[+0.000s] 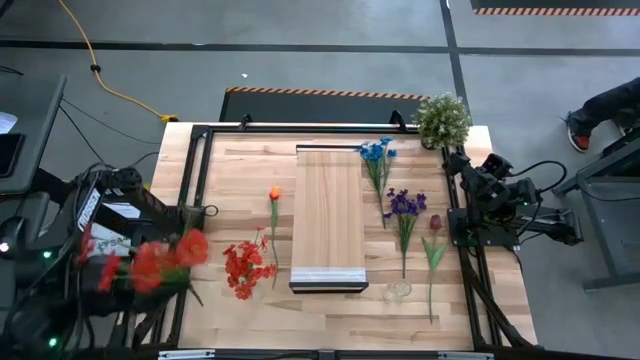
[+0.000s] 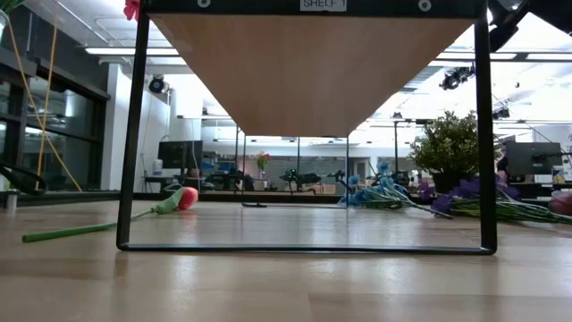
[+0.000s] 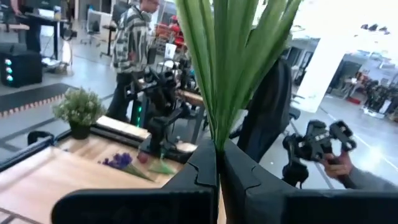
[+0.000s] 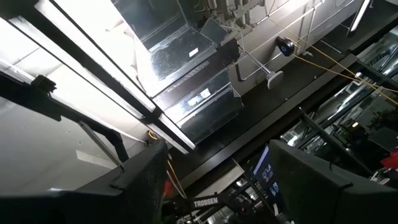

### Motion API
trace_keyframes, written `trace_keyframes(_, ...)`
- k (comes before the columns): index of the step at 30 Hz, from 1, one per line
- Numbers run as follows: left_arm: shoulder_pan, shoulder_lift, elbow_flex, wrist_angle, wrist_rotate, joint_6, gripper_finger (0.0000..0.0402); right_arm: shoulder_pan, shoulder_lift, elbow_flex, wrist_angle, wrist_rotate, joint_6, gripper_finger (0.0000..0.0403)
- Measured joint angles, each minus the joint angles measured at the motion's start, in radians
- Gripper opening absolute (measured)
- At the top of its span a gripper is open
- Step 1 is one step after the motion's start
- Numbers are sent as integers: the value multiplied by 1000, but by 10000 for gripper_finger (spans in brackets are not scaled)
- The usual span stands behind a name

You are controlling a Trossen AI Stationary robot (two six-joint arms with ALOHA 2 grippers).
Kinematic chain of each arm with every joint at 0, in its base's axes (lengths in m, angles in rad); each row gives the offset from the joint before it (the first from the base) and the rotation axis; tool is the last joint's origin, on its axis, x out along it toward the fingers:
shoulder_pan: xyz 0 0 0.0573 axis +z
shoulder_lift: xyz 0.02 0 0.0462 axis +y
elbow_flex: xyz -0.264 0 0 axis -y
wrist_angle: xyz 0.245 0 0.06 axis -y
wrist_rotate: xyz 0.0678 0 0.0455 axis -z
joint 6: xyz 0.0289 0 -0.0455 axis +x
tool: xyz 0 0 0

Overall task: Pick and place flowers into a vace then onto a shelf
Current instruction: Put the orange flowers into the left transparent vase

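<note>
Flowers of thin plastic stem and soft fabric head are spread over the slatted pale-wood desk [image 1: 250, 320]: an orange bud [image 1: 274, 193] and a bushy red cluster [image 1: 240, 268] lie left of the shelf [image 1: 328, 215], while a blue spray [image 1: 376, 152], a purple spray [image 1: 405, 205] and a dark-red bud [image 1: 435, 223] lie to its right. A small clear glass vase [image 1: 398, 290] stands near the shelf's front right corner. The shelf is a long smooth plank of light wood with a pale end strip, raised on a thin black metal frame. The left gripper [image 3: 219, 171] is held over the desk's left edge, its jaws closed on a bunch of red flowers [image 1: 160, 262] with flat green leaf blades. The right gripper [image 4: 217, 168] is parked at the desk's right edge, pointed at the ceiling, jaws apart. A bushy potted plant [image 1: 442, 118] is seen at the far right corner.
</note>
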Motion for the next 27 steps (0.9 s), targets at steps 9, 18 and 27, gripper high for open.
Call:
trace_keyframes(9, -1, 44, 0, 78, -1, 169, 34, 0, 0, 0, 11, 23, 0, 268)
trace_keyframes(18, -1, 62, -1, 74, 2, 311, 34, 0, 0, 0, 12, 22, 0, 268)
trace_keyframes(27, -1, 63, -1, 33, 2, 318, 34, 0, 0, 0, 12, 22, -1, 268)
